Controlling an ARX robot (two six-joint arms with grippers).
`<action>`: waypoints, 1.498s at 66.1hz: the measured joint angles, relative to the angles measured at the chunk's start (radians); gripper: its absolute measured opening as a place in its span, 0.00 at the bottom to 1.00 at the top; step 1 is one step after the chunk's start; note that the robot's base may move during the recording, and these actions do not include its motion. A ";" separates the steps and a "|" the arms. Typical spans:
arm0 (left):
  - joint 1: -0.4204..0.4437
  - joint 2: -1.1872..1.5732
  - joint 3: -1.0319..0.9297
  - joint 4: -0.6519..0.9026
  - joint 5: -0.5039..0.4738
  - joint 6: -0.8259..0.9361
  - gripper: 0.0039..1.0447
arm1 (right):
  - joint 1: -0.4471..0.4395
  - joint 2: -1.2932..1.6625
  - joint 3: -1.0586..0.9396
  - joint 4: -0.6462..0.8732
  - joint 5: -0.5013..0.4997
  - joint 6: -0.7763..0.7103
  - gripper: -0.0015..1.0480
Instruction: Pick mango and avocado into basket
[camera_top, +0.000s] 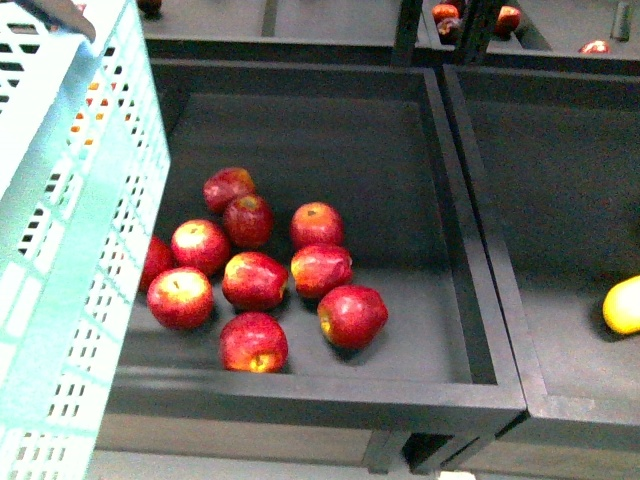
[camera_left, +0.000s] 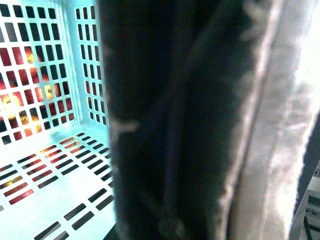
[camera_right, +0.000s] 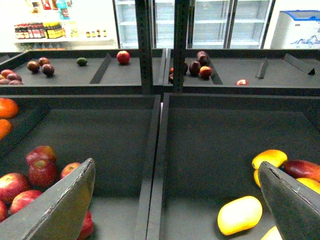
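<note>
Low in the right-hand bin, the mango (camera_right: 240, 215) lies ahead of the wide-open, empty right gripper (camera_right: 176, 167), crowded by another plain yellow fruit (camera_right: 306, 169) it could seize by mistake; the left gripper's state cannot be told.

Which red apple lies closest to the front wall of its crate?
The lowest apple in the front view, with a yellow patch near its bottom; all the others lie farther back.
</note>
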 joint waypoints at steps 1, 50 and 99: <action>0.005 0.008 0.005 -0.010 0.042 0.022 0.13 | 0.000 0.000 0.000 0.000 0.000 0.000 0.92; -0.560 0.825 0.637 -0.016 0.335 0.592 0.13 | 0.000 0.000 0.000 0.000 0.003 0.000 0.92; -0.568 0.825 0.638 -0.010 0.338 0.581 0.13 | -0.488 0.776 0.385 0.018 -0.130 0.272 0.92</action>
